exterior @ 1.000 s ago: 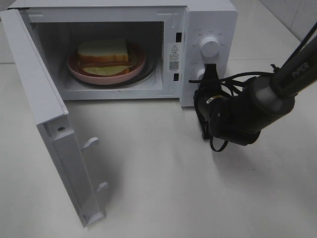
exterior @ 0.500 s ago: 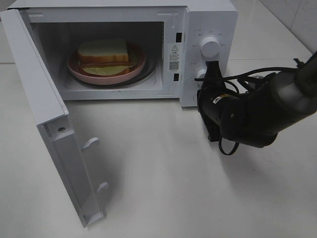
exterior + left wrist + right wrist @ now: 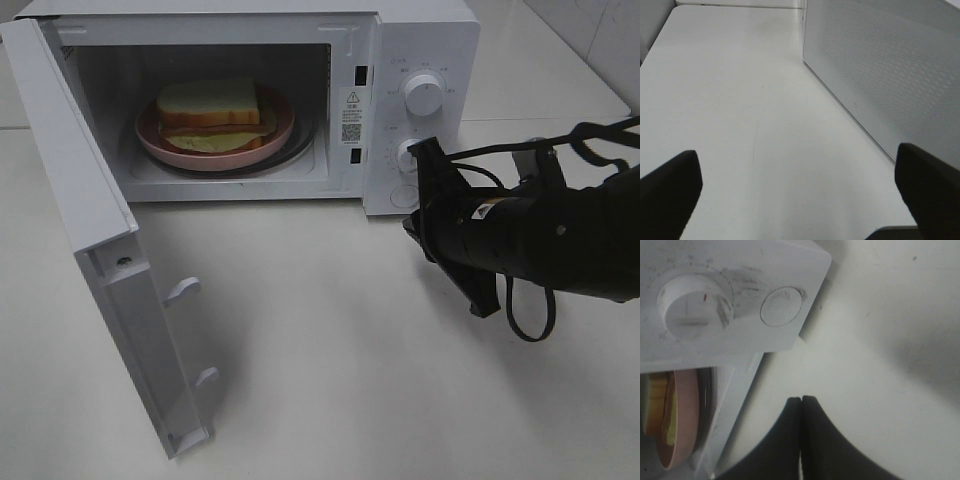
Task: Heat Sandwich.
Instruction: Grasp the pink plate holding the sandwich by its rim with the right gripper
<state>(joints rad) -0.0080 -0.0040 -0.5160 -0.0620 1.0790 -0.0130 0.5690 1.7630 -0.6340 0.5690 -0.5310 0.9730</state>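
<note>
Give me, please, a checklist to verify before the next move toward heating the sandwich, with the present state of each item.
1. Sandwich on the pink plate inside the microwave: ok.
2. Microwave door closed: not ok, it stands wide open.
3. Right tool free to push: ok, shut and holding nothing, near the control panel.
4. Left tool free: ok, open and empty, beside the perforated side wall.
5. Upper knob setting: cannot tell, the marks are too small.
</note>
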